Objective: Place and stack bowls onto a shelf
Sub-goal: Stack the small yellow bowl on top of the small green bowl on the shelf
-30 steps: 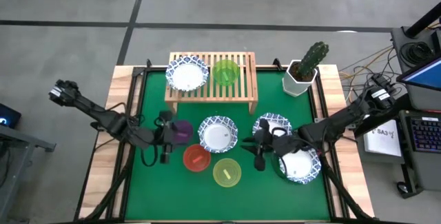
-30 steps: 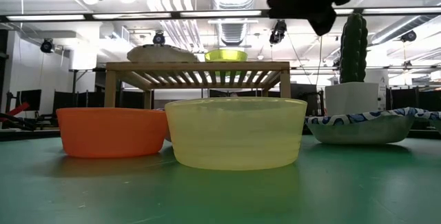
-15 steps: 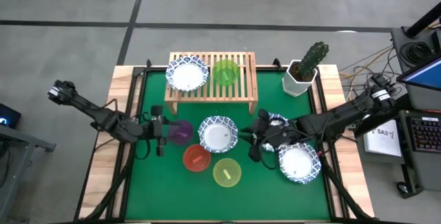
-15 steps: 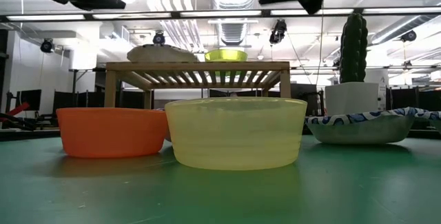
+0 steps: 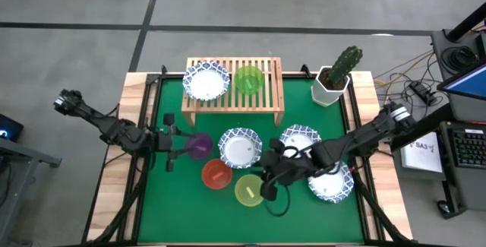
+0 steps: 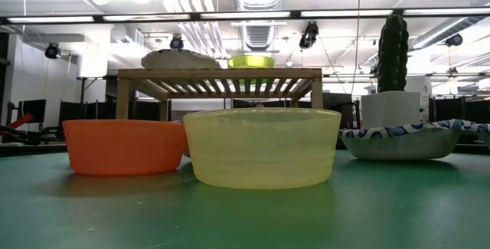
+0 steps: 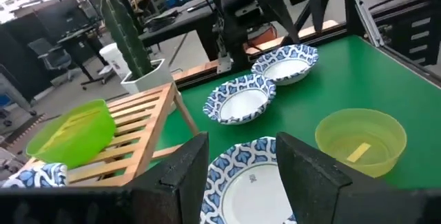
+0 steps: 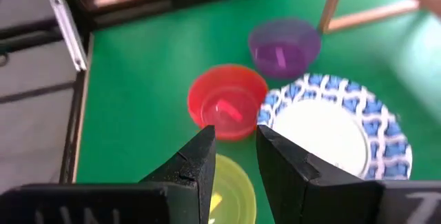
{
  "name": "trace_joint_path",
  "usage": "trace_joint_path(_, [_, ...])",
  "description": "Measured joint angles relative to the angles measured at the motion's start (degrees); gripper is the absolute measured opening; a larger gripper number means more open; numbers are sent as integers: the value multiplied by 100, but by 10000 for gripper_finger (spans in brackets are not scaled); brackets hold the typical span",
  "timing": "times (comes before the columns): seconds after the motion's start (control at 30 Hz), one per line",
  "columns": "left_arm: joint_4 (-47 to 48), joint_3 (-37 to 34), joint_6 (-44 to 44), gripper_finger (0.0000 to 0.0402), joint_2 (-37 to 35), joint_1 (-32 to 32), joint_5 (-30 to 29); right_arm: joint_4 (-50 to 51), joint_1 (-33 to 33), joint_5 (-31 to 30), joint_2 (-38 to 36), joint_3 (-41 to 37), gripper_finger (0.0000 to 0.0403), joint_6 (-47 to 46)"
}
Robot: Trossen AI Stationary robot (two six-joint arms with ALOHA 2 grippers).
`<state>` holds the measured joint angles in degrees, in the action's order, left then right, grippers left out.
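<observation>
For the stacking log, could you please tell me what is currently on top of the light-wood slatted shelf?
On the light-wood slatted shelf sit a white blue-rimmed bowl and a green plastic bowl, side by side; a pale sticker shows inside the green one, nothing in the white one.

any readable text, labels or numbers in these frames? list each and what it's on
Nothing can be read for certain.
White sheet on the desk beside the table's right edge: dark print, too small to read.
White bowl nearest the left hand: a faint mark at its centre, too blurred to read.
Coloured bowls: stickers inside, no legible print.

Both arms are dark, slender and jointed. The right arm (image 5: pixel 364 135) trails a black cable, and its blocky black fingers (image 8: pixel 196 162) have angular edges.
</observation>
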<state>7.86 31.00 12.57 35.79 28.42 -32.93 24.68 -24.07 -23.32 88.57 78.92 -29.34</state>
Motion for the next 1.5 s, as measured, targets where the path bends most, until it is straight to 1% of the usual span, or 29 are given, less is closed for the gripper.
trace_joint_path(0.07, [88, -7, 50, 152, -130, 2, 340, 429, 0, 78, 227, 334, 95, -159])
trace_joint_path(0.17, [33, -51, 115, 152, -385, 2, 1267, 906, 8, 229, 539, 735, 95, -390])
trace_joint_path(0.23, [-54, -214, 204, 152, -573, 2, 1828, 1021, 9, 277, 672, 893, 95, -408])
trace_joint_path(0.3, [-445, -504, 362, 152, -791, 7, 2053, 1040, 8, 278, 752, 970, 95, -392])
trace_joint_path(0.43, [-1156, -1100, 645, 152, -1293, -55, 1916, 1054, 19, 281, 787, 973, 95, -388])
trace_joint_path(0.6, [-1286, -1519, 663, 152, -1928, -164, 1391, 1119, 116, 280, 783, 957, 95, -511])
trace_joint_path(0.7, [-1565, -1693, 636, 152, -2281, -238, 1218, 1145, 213, 306, 787, 957, 95, -518])
trace_joint_path(0.87, [-1956, -2029, 628, 152, -2657, -408, 984, 1145, 411, 718, 862, 955, 95, -524])
trace_joint_path(0.93, [-1964, -2159, 626, 152, -2775, -491, 933, 1149, 449, 813, 907, 955, 95, -516])
trace_joint_path(1.03, [-1999, -2253, 526, 152, -2876, -592, 936, 1150, 463, 948, 971, 954, 95, -523])
trace_joint_path(1.23, [-2848, -2611, 577, 152, -2847, -658, 944, 1150, 461, 1035, 990, 953, 95, -632])
trace_joint_path(1.37, [-2836, -2677, 604, 152, -2844, -697, 869, 1164, 461, 1042, 991, 953, 95, -705])
trace_joint_path(1.5, [-2837, -2702, 575, 152, -2853, -706, 796, 1341, 451, 1199, 991, 951, 95, -930])
